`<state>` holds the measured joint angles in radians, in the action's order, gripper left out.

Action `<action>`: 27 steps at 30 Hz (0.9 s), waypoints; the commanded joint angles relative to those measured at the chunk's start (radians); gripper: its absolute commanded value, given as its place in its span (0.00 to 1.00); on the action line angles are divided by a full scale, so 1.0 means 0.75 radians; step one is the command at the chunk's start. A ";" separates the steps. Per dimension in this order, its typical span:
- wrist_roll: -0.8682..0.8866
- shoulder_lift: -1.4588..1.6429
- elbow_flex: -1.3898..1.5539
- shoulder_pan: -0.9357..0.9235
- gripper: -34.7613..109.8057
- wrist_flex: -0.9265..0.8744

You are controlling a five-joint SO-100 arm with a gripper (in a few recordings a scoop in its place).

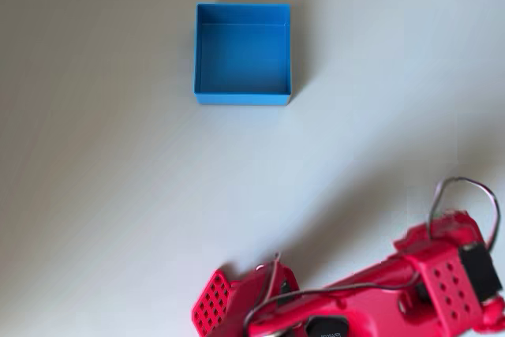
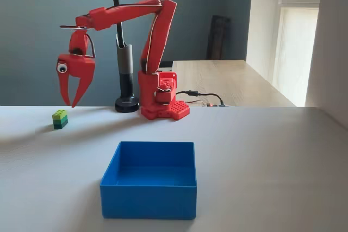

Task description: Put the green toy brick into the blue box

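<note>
Fingers (image 2: 70, 92) are hanging slightly parted and pointing down, gripping nothing, so the gripper (image 2: 72, 103) is sitting high above the table (image 2: 272, 150), apparently lined up for a descent. The green toy brick (image 2: 60, 119) is resting on the table below and slightly left of those tips in the fixed view, untouched. The red arm (image 2: 155, 31) is reaching out from its base. The blue box (image 2: 149, 186) is waiting empty, well apart from the brick, toward the camera; in the overhead view the blue box (image 1: 242, 98) is likewise showing a bare floor.
</note>
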<state>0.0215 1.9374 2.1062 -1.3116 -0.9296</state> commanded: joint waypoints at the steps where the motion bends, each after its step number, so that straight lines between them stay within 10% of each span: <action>1: -0.041 -0.006 -0.092 -0.059 0.34 0.029; 11: -0.061 -0.084 -0.090 -0.055 0.46 0.037; 27: -0.059 -0.221 -0.070 -0.070 0.39 0.123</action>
<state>-0.0138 1.7595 2.0755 -1.3499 -0.8330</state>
